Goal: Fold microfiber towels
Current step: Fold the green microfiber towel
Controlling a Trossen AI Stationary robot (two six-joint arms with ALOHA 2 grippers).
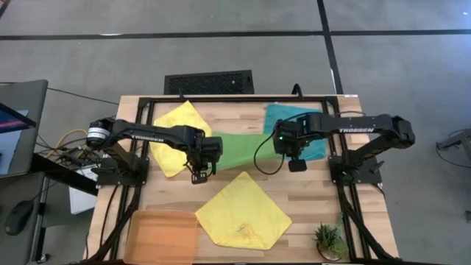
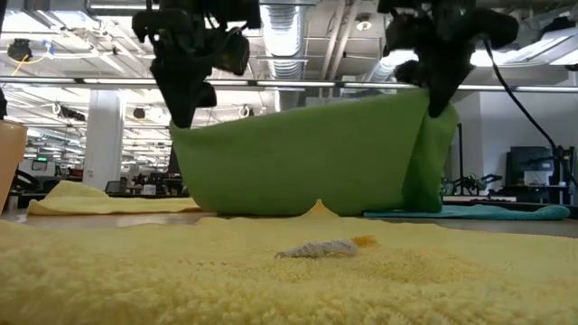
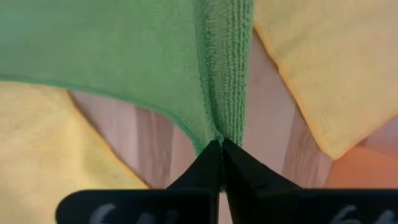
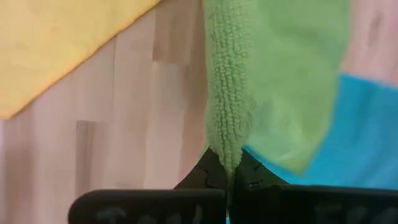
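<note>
The lime green microfiber towel (image 2: 298,162) hangs as a sheet between my two grippers above the table's middle, and its lower edge (image 2: 271,209) reaches the tabletop. My left gripper (image 1: 200,175) is shut on its left upper corner, my right gripper (image 1: 296,163) on its right upper corner. One yellow towel (image 1: 176,136) lies flat at the far left. Another yellow towel (image 1: 243,210) lies spread near the front edge. The teal towel (image 1: 294,125) lies at the far right, partly under my right arm. My left gripper pinches the green towel's corner (image 3: 214,132) between its two fingers (image 3: 202,168), coming from above and pointing steeply down. The cloth hangs below, its top edge drawn toward the other gripper. My right gripper pinches the towel's other upper corner (image 4: 229,152), bunched into a narrow fold, between its two fingers (image 4: 205,171). It also comes from above, pointing steeply down. The cloth (image 2: 424,153) hangs down beneath it in folds.
A flat orange tray (image 1: 165,235) lies at the near left corner. A small potted plant (image 1: 329,239) stands at the near right. Bare wood (image 1: 176,193) shows between the towels. A laptop (image 1: 15,125) sits off the table's left.
</note>
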